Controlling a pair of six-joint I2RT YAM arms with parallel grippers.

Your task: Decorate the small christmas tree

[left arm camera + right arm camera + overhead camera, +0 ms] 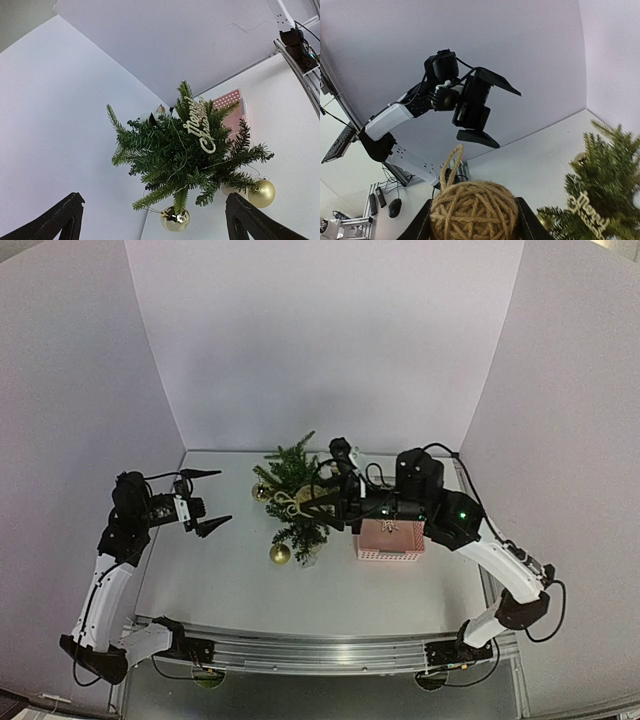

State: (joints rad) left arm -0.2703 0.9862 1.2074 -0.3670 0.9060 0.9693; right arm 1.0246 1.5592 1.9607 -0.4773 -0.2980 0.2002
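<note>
**Top view with both wrist views.** The small christmas tree [293, 502] stands upright on the table [400, 590], its long axis vertical, between your two arms.

Your right gripper [325, 502] is pinching a twine ball [474, 209], with the ball's loop sticking out beyond the fingers. It sits just beside the tree's right flank, so the tree lies to its left. Your left gripper [207, 501] is spread and empty, apart from the tree on the other side and facing it. The right arm is the nearer.

The pink basket [390, 539] lies to the tree's right, below that arm.

The coming move looks like a short leftward reach to slip the loop over a branch. Gold baubles [261, 193] and a gold script ornament [200, 125] already hang there.
</note>
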